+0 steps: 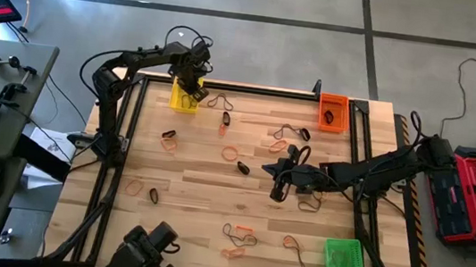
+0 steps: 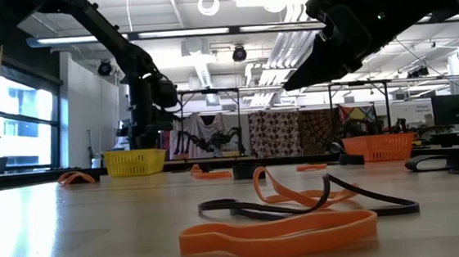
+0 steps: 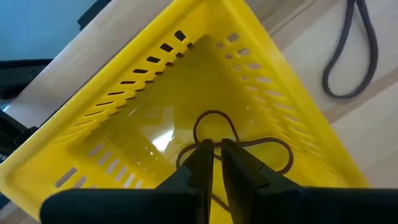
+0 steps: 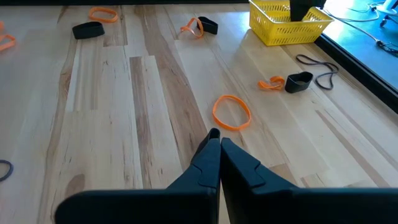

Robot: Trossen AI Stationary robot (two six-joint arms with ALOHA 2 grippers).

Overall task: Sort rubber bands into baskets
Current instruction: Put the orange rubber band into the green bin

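Observation:
Orange, black and olive-tan rubber bands lie scattered on the wooden table (image 1: 193,209). The yellow basket (image 1: 184,93) stands at the far left, the orange basket (image 1: 333,113) at the far right and the green basket (image 1: 342,262) at the near right. My left gripper (image 3: 217,152) hangs over the yellow basket (image 3: 186,81), its fingers a narrow gap apart. An olive-tan band (image 3: 214,118) lies in the basket right at the fingertips. My right gripper (image 4: 215,135) is shut and empty above the table's middle (image 1: 267,167). An orange band (image 4: 231,112) lies just ahead of it. My left gripper points down into the yellow basket, and the olive-tan band's loops (image 3: 273,146) meet at its fingertips. The fingers themselves hide that spot, so I cannot tell whether they touch the band.
A black frame rail (image 1: 357,156) runs around the table's edges. A red and black case (image 1: 469,196) sits off the table at the right. A camera mount (image 1: 148,249) stands at the near edge. Tangled orange and black bands (image 2: 285,214) lie close to the low camera.

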